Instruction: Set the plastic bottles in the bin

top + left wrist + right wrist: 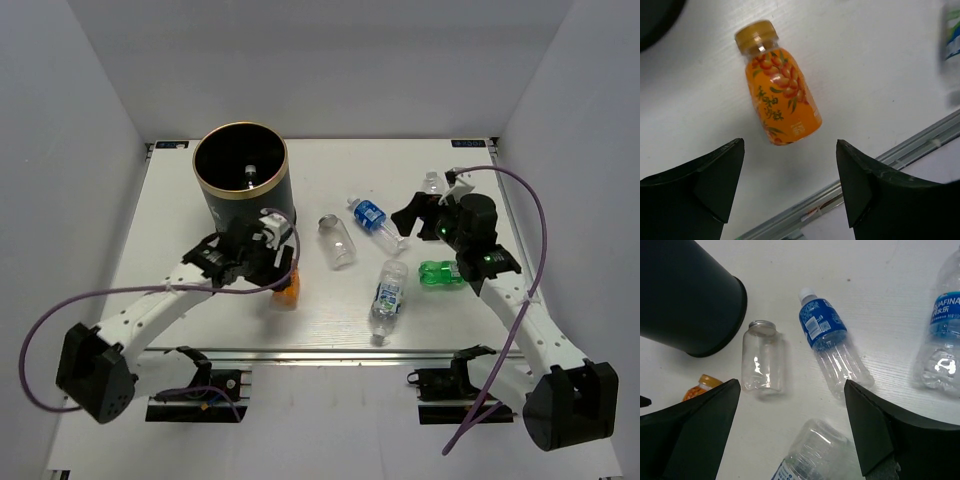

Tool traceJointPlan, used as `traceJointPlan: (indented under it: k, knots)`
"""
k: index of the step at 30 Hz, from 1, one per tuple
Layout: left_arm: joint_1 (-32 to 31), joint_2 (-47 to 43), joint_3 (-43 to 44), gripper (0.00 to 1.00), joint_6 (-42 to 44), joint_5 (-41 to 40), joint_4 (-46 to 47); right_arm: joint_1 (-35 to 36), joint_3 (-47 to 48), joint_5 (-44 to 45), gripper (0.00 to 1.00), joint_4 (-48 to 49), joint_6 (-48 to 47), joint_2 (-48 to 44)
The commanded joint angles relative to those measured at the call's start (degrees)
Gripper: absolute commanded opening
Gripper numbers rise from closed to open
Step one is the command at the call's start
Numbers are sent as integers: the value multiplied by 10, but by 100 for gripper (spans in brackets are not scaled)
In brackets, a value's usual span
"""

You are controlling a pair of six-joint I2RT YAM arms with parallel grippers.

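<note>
Left pincer point(789, 161) gaping and empty over the small orange plastic bottle point(782, 97), likely my next pick.
I hover spread wide so both fingers can straddle it where it lies on the white table point(330, 322), near the tall dark gold-rimmed bin point(245, 212). Rightward lie the plain clear bottle point(761, 360), blue-labelled clear bottles point(827, 337) and green bottle point(440, 273). My right pincer point(792, 392) hangs open, empty, above them.

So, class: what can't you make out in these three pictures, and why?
- Top view: orange bottle, mostly covered by the left gripper.
- Top view: the small thing inside the bin, too small to identify.
- Left wrist view: bottle at the right edge, blurred and cut off.
- Right wrist view: Aquafina bottle, cut by the right edge.
</note>
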Motion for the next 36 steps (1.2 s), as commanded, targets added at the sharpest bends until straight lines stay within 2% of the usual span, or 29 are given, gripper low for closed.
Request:
traceJointPlan:
  k: [1,6,13,15,20,27,28,31,34,35,36]
  knots:
    - [-61,62,27,84,-48,-111,-57,4,14,22,90,-20,-6,7]
    - [-132,156,78,91,-113,-213,-89,3,7,22,90,-12,-4,4]
    - [-158,246,95,92,-157,-256,-78,5,-3,9,90,-4,0,-9]
    - [-158,269,95,89,-158,-269,-78,3,-4,8,90,-4,1,-10]
    - [-164,270,95,70,-170,-271,-66,3,-8,-1,90,-2,4,-20]
    - [-174,261,144,35,-162,-262,-82,3,-10,-8,90,-2,4,-24]
    - [-182,249,155,26,-156,-252,-82,3,-11,-7,89,-3,1,-25]
    - [-198,185,224,18,-125,-216,-82,3,-13,-7,78,-5,1,-22]
    - [-207,143,314,18,-99,-239,-88,4,-12,-15,38,14,-7,-10]
    - [-207,123,362,18,-99,-285,-95,5,-11,-14,26,13,-6,-9]
    - [-207,115,383,18,-93,-306,-95,4,-11,-14,26,12,-9,-10]
